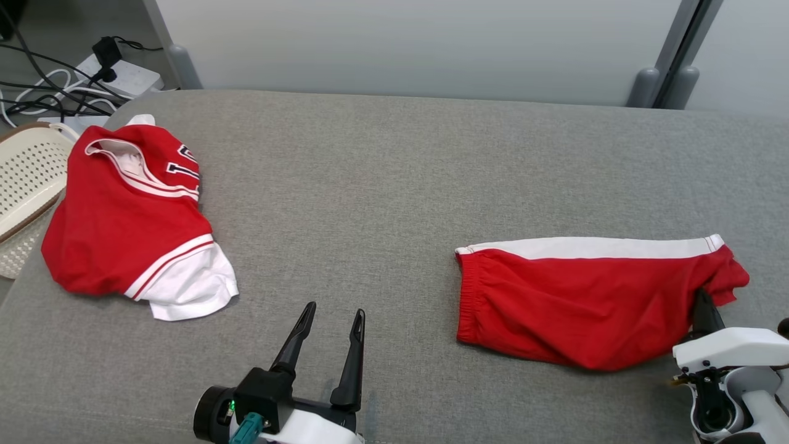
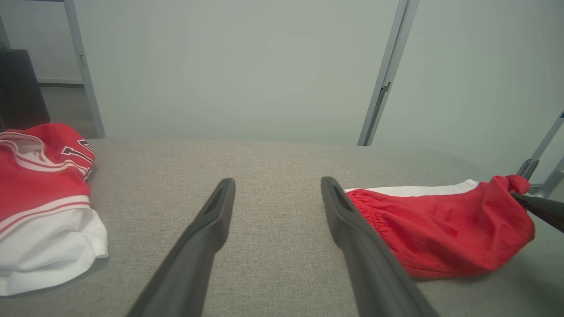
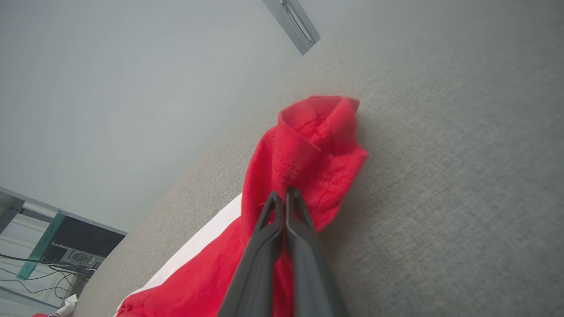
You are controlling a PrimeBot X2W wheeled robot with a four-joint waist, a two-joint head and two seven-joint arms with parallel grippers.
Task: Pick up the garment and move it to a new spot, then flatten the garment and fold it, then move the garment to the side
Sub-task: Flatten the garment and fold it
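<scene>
Rightward, red shorts (image 1: 592,302), end in right tool (image 3: 285,193)

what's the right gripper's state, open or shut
Shut: the right gripper has its fingers together, pinching the shorts at the bunched leg end.

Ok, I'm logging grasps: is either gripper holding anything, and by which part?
The right gripper is shut on the red shorts, pinching the bunched corner at their leg end. The left gripper is open and holds nothing.

red shorts (image 1: 585,308) | white band along far edge | partly on grey surface (image 1: 394,185), right side | right end bunched
</scene>
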